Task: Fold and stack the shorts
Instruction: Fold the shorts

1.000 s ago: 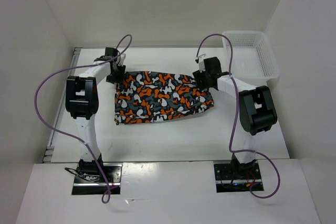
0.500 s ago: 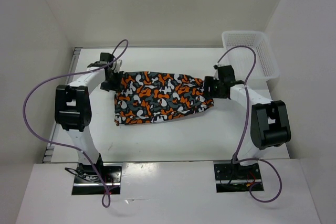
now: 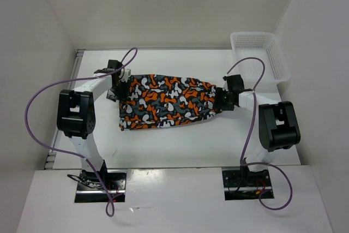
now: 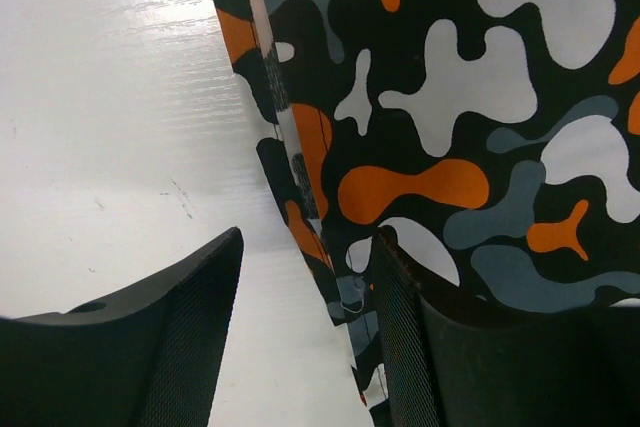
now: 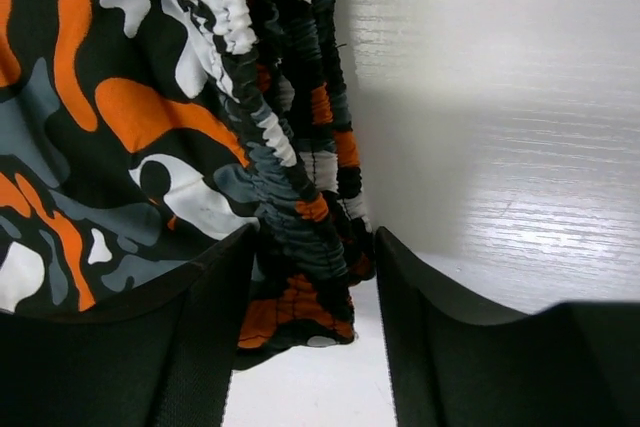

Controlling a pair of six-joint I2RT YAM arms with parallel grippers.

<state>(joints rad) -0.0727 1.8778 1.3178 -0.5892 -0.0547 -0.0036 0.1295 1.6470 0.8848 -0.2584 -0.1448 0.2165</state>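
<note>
Top external view: camouflage shorts (image 3: 169, 101) lie flat mid-tabletop (image 3: 163, 140). Left pincer (image 3: 121, 87) straddles their left edge, right pincer (image 3: 221, 100) straddles the elastic waistband. Both are spread apart, gripping nothing.

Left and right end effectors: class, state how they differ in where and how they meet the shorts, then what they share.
The left end effector straddles the shorts' flat stitched hem; the right end effector straddles their gathered elastic waistband. The left gap shows partly bare table; the right gap holds bunched fabric. Both are open, down at the table.
</note>
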